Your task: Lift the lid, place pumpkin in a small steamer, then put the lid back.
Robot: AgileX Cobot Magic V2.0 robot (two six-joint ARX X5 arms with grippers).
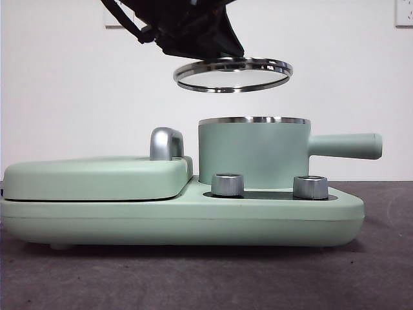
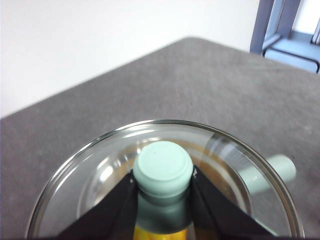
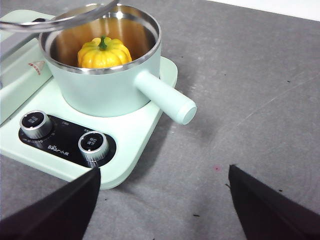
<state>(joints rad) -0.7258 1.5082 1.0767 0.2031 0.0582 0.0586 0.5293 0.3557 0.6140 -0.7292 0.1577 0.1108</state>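
Note:
The mint-green small steamer (image 1: 251, 154) stands on the cooker base, its long handle (image 1: 345, 146) pointing right. The yellow-orange pumpkin (image 3: 104, 52) with a green stem sits inside the steamer (image 3: 107, 85). My left gripper (image 2: 163, 182) is shut on the mint-green knob (image 2: 163, 166) of the glass lid (image 2: 100, 175) and holds the lid (image 1: 232, 73) in the air, slightly tilted, a short way above the pot's rim. The lid's steel rim (image 3: 60, 20) shows over the pot in the right wrist view. My right gripper (image 3: 162, 200) is open and empty above the table, in front of the cooker.
The wide mint-green cooker base (image 1: 181, 219) carries two steel dials (image 1: 227, 184) and a flat griddle cover (image 1: 97, 177) with a steel handle (image 1: 165, 143) on the left. Dark grey table (image 3: 250, 100) extends to the right. A white wall stands behind.

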